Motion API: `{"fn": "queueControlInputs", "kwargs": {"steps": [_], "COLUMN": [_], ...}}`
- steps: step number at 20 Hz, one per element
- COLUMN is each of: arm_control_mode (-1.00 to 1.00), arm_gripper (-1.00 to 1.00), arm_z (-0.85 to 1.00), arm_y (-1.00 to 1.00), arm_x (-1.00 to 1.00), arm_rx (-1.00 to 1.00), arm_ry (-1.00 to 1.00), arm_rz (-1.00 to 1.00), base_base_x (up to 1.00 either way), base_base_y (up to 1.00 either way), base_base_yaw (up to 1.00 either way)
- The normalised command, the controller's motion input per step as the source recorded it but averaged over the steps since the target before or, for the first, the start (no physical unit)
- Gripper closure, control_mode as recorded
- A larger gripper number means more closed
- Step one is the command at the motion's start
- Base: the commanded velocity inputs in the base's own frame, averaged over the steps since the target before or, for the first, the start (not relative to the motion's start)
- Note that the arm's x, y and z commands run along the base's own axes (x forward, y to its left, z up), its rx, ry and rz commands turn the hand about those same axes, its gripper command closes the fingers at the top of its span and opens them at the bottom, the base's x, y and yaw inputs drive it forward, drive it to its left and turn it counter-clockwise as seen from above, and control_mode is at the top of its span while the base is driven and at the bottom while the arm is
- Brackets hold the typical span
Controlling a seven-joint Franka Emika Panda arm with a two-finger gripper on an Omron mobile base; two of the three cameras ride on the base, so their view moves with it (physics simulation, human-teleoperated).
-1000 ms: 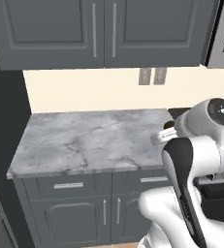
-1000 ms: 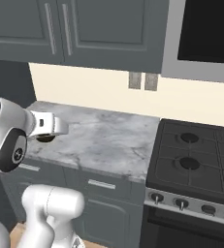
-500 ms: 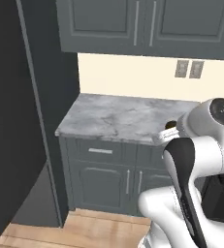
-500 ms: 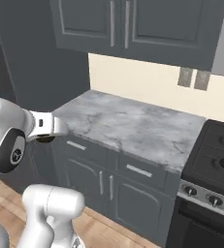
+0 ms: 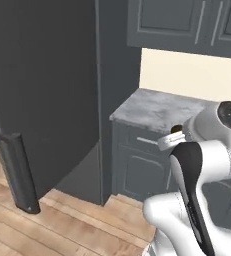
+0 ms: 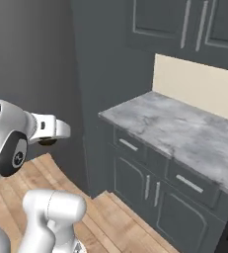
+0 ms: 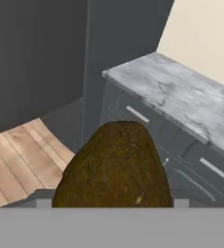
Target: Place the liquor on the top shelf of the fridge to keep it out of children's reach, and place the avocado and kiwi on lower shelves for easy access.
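While the base faced the corner beside the fridge [image 5: 47, 90], the hand [image 7: 114, 201] sat low in front of the arm with a brown, rough-skinned fruit [image 7: 114, 167] between its fingers. Wrist camera: fruit sat right up against the lens, oval, narrow end up, between the fingertips. Looked like the avocado, though I couldn't rule out the kiwi from that skin alone. Jaws stood fairly wide, closed on the fruit. From the left base camera a dark rounded bit of the fruit [image 5: 176, 129] showed at the end of the wrist, just above the tabletop [image 5: 157, 109] edge. From the right base camera it was a dark lump [image 6: 47, 142] under the white wrist link, well clear of the tabletop [image 6: 184, 133].

Fridge: tall dark grey slab on the left, door [image 5: 37, 100] swung out toward the camera, long handle [image 5: 14, 170] running down near its edge. Interior and shelves weren't visible from any angle.

Tabletop was grey marble over dark grey drawers and cabinet doors [image 6: 150, 183], more dark cabinets [image 6: 184, 24] above, cream wall [image 6: 199, 84] between. Wood plank floor [image 5: 52, 220] below.
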Motion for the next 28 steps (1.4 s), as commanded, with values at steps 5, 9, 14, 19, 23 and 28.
{"fn": "queueControlInputs", "kwargs": {"steps": [5, 9, 14, 19, 23, 28], "arm_control_mode": [1.00, 1.00, 1.00, 1.00, 1.00, 1.00], "arm_gripper": [1.00, 1.00, 1.00, 1.00, 1.00, 1.00], "arm_z": [0.00, 0.00, 0.00, 0.00, 0.00, 0.00], "arm_y": [0.00, 0.00, 0.00, 0.00, 0.00, 0.00], "arm_x": [0.00, 0.00, 0.00, 0.00, 0.00, 0.00], "arm_rx": [0.00, 0.00, 0.00, 0.00, 0.00, 0.00], "arm_ry": [0.00, 0.00, 0.00, 0.00, 0.00, 0.00], "arm_rz": [0.00, 0.00, 0.00, 0.00, 0.00, 0.00], "base_base_x": [-0.15, 0.00, 0.15, 0.47, 0.60, 0.46], "base_base_y": [0.98, 1.00, 1.00, 1.00, 1.00, 1.00], "base_base_yaw": [0.43, 0.37, 0.29, 0.21, 0.09, -0.10]}}
